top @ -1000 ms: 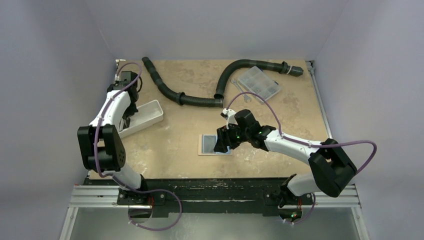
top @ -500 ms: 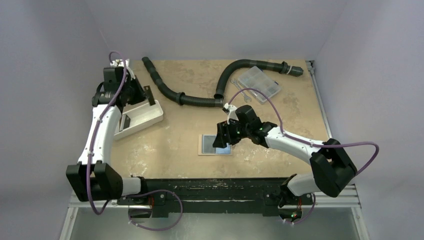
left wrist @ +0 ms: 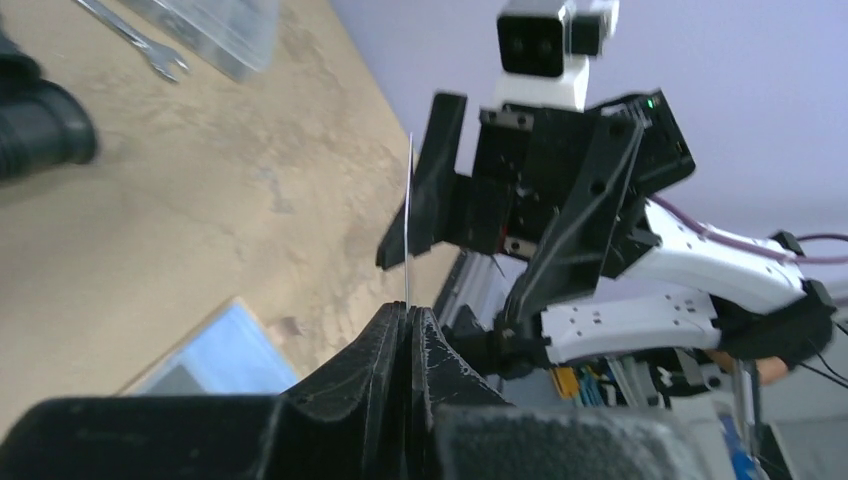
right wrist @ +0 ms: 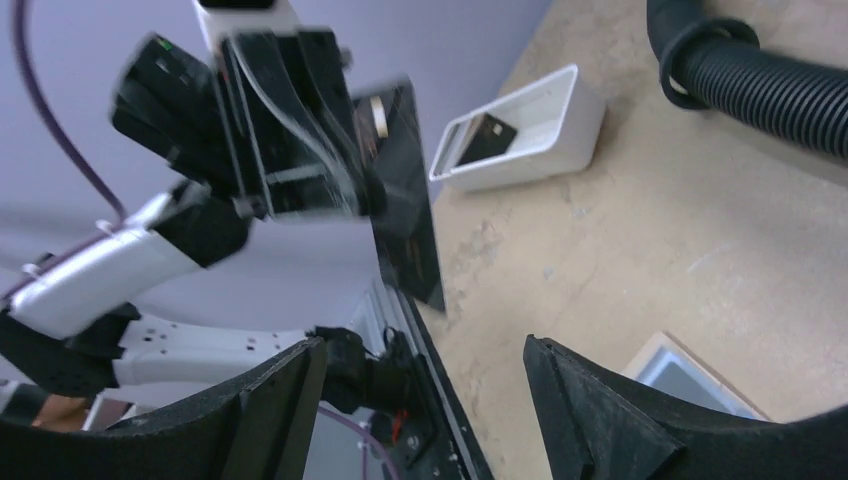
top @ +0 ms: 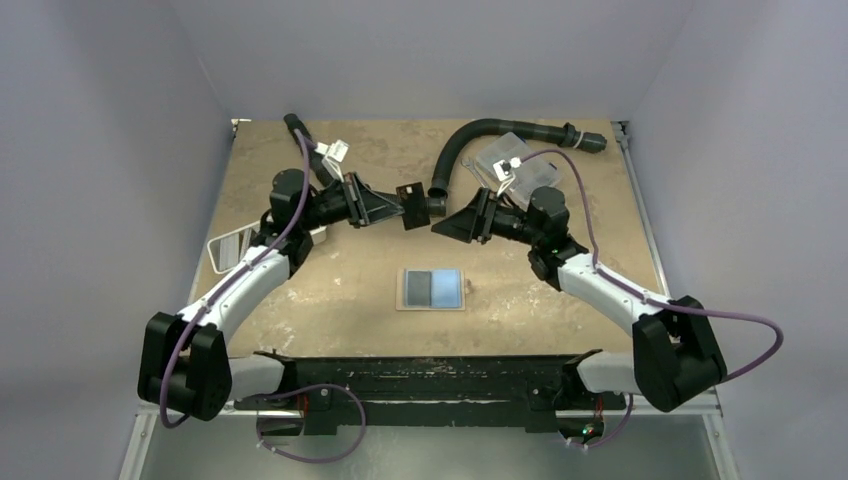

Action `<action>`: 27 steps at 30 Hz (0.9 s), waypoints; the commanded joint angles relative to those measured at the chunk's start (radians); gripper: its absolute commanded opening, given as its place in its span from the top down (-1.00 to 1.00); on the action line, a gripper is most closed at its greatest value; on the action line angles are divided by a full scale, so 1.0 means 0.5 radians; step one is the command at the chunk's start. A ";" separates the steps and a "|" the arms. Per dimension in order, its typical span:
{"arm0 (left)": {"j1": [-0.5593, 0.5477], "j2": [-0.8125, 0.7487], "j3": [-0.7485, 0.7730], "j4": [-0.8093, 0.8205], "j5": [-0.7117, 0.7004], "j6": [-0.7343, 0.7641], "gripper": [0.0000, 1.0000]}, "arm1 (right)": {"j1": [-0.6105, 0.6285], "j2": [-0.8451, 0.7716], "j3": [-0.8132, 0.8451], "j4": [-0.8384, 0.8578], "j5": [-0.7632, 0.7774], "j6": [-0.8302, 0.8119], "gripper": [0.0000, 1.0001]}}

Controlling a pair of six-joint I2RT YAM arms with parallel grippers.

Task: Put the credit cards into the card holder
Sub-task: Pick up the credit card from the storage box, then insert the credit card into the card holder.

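My left gripper (top: 398,208) is shut on a dark credit card (top: 411,205), held on edge in the air over the middle of the table. In the left wrist view the card (left wrist: 409,220) shows as a thin line rising from the pressed fingertips (left wrist: 425,330). My right gripper (top: 447,222) is open and faces the card from the right, a short gap away. The right wrist view shows the card (right wrist: 405,215) broadside ahead of my open fingers (right wrist: 590,400). The tan card holder (top: 432,289) lies open on the table below, left half dark grey, right half pale blue.
A white oblong tray (right wrist: 530,125) at the left holds another dark card (right wrist: 486,140). A black corrugated hose (top: 470,135) curves along the back. A clear compartment box (top: 520,165) and a small wrench (left wrist: 140,45) sit at the back right.
My left arm swung from the white tray to mid-table, carrying a card in the air. My right gripper rose off the card holder, turned toward the card and opened wider.
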 commanded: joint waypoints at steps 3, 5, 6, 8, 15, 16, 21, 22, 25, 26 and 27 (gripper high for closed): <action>-0.209 0.066 -0.071 0.510 0.159 -0.190 1.00 | -0.115 -0.026 -0.049 0.473 -0.181 0.350 -0.59; -0.273 0.089 -0.078 0.513 0.162 -0.182 1.00 | -0.127 -0.002 -0.053 0.548 -0.217 0.400 -0.48; -0.298 0.100 -0.085 0.520 0.159 -0.180 1.00 | -0.132 0.003 -0.063 0.578 -0.228 0.431 -0.41; -0.327 0.118 -0.102 0.522 0.156 -0.181 1.00 | -0.140 0.000 -0.103 0.639 -0.230 0.476 -0.22; -0.338 0.192 -0.127 0.407 0.167 -0.138 1.00 | -0.167 -0.055 -0.257 0.615 -0.241 0.475 1.00; -0.338 0.209 -0.039 0.091 0.112 0.019 0.94 | -0.168 -0.086 -0.267 0.470 -0.222 0.386 1.00; -0.341 0.388 0.231 -0.942 -0.355 0.610 0.08 | -0.178 -0.145 -0.047 -0.960 0.044 -0.529 1.00; -0.346 0.422 0.200 -0.891 -0.323 0.560 0.07 | -0.180 -0.107 -0.014 -1.139 0.036 -0.644 1.00; -0.370 0.517 0.080 -0.604 -0.213 0.393 0.45 | -0.179 0.068 0.071 -1.492 -0.050 -0.880 1.00; -0.392 0.563 0.073 -0.607 -0.231 0.391 0.62 | -0.179 0.125 0.092 -1.570 -0.066 -0.950 1.00; -0.416 0.631 0.062 -0.616 -0.261 0.398 0.74 | -0.179 0.182 0.088 -1.574 -0.115 -0.978 1.00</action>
